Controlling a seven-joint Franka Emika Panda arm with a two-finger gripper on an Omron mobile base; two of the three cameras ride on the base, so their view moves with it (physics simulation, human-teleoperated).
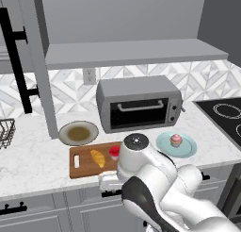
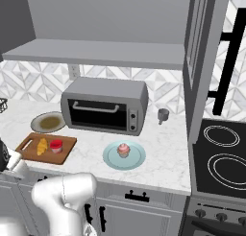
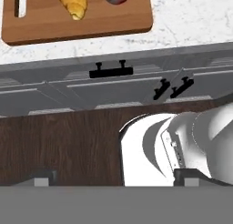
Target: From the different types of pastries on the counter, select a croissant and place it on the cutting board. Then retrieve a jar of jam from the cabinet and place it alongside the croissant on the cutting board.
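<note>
the cutting board (image 1: pixel 84 166) lies near the counter's (image 1: pixel 33 155) front edge; on it the croissant (image 1: pixel 98 158) sits left of the jar of jam (image 1: pixel 114 152); a plate (image 1: pixel 78 133) lies behind the board; the toaster oven (image 1: pixel 139 103) stands farther right; the cupcake (image 1: pixel 176 140) sits on a plate right of the board

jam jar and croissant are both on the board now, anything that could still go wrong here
1. The jam jar stands close beside the croissant on the cutting board; the arm is bent low in front of the board, so a careless swing back over it might knock the jar over.
2. The cupcake on its plate sits on the counter near its front edge, so a wide arm sweep could clip it.
</note>
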